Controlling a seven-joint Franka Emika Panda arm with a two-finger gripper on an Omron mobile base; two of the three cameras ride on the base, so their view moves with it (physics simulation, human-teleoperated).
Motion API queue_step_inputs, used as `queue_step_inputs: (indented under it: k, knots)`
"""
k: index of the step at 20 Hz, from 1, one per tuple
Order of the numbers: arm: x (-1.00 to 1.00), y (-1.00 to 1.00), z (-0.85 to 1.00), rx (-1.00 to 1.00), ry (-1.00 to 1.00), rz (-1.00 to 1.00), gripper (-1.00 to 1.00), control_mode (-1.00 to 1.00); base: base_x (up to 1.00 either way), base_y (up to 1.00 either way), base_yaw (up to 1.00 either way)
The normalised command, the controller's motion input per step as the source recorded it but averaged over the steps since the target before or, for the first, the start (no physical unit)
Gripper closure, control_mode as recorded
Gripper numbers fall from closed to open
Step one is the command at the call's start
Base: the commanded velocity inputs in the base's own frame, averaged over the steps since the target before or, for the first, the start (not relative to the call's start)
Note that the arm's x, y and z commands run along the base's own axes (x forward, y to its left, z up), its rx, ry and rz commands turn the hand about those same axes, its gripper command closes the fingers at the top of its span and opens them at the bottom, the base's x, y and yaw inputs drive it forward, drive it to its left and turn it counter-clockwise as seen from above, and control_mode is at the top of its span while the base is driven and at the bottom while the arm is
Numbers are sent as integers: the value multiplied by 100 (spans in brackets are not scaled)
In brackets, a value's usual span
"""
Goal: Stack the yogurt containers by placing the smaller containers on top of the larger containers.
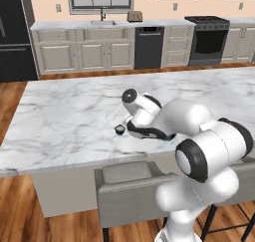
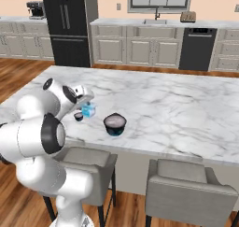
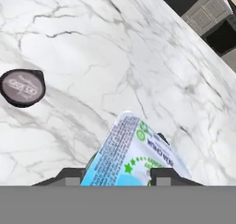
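translucent blue cup with printed foil lid clamped between tool fingers, tiny round dark cup beside, wide dark tub set on veined marble counter

Print on the blue cup's lid is illegible.

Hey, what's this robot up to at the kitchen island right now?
The robot's gripper is holding the light-blue yogurt cup above the marble island. The tiny dark cup sits just beside it, and the wide dark tub stands a little further along. Nothing is stacked yet.
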Motion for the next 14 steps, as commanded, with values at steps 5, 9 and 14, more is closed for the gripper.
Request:
queue_step_inputs:
  k: [5, 9, 14]
  knots:
    - [-43, -12, 68, 0, -5, -3, 100, -100, 0, 0, 0]
    - [-48, -28, 38, 0, 0, -4, 100, -100, 0, 0, 0]
    - [-47, -43, 24, 0, 0, -2, 100, -100, 0, 0, 0]
